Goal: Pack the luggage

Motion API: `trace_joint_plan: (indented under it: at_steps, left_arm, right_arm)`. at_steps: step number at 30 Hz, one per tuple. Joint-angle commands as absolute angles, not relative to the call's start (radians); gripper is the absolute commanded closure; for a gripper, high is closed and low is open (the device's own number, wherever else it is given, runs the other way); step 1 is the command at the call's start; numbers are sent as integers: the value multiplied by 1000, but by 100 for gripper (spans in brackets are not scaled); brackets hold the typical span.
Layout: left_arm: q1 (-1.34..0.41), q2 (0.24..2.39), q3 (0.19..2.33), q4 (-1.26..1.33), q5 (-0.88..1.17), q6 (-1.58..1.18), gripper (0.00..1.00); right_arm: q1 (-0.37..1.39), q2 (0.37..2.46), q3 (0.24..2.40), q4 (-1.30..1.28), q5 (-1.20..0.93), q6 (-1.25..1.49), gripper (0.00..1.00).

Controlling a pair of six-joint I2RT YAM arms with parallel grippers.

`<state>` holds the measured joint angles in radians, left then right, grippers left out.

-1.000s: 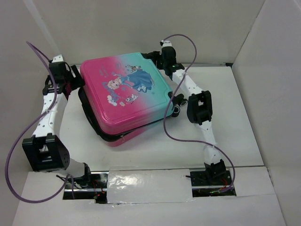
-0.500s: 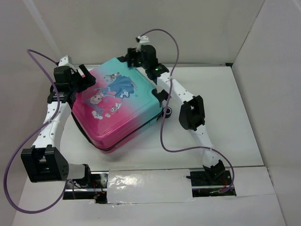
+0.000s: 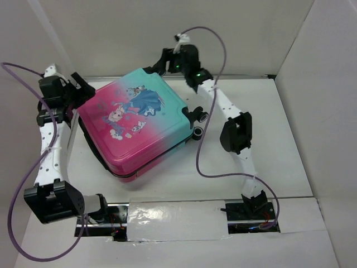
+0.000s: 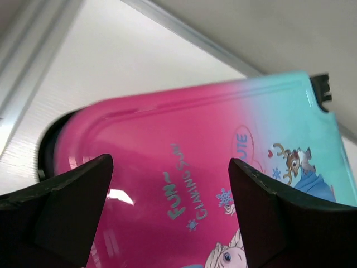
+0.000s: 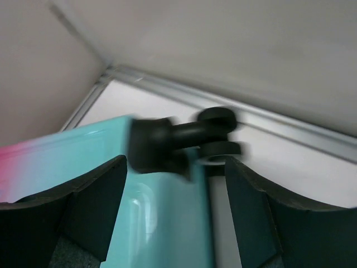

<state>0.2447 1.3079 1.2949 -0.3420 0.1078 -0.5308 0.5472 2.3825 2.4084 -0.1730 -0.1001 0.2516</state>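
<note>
The luggage [image 3: 136,125] lies flat and shut on the white table, princess print up, its pink end toward the left and near side and its teal end toward the far right. Two small wheels [image 3: 198,115] stick out on its right edge. My left gripper [image 3: 83,87] hangs open at the pink far-left corner. In the left wrist view its fingers [image 4: 72,204] stand wide apart over the pink shell [image 4: 184,145], touching nothing. My right gripper [image 3: 158,66] is open at the teal far corner. The teal shell [image 5: 162,218] and a black wheel bracket [image 5: 162,146] lie between its fingers.
White walls close the table in at the back [image 3: 167,33] and the right [image 3: 318,111]. A purple cable [image 3: 202,162] loops down from the right arm beside the luggage. A taped strip [image 3: 175,220] runs along the near edge between the arm bases.
The luggage has slid left and turned, and its two halves now sit flush. The left gripper has drawn back to the left and opened wider. The right gripper has risen and moved left with the far corner.
</note>
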Motion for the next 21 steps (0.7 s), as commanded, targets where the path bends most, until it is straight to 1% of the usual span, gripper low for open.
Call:
trace_joint_plan:
  at_steps: [1,4,9,15,18,21]
  left_arm:
    - [310,1198,1373,-382,60,-532,2]
    - [342,1173,1350,-443,-21,-543,1]
    - [448,1108,1163,-488,-129,-693,1]
    - [586,1118,950,-477,-48,-787,1]
    - [595,1118,879,-437,-37,-796,1]
    - [595,1146,855,-416,-46,-796,1]
  right_arm:
    - [470,2221,2402,-189,-138,282,22]
    - [427,2197,2376,-198,-147,273,22]
    - [374,2195,2294,-233,-147,253,22]
    - [354,2256,2200,-255,-183,244,23]
    - [354,2284,2168,-264,-183,244,23]
    - [345,2304,2125,-245,-208,244,23]
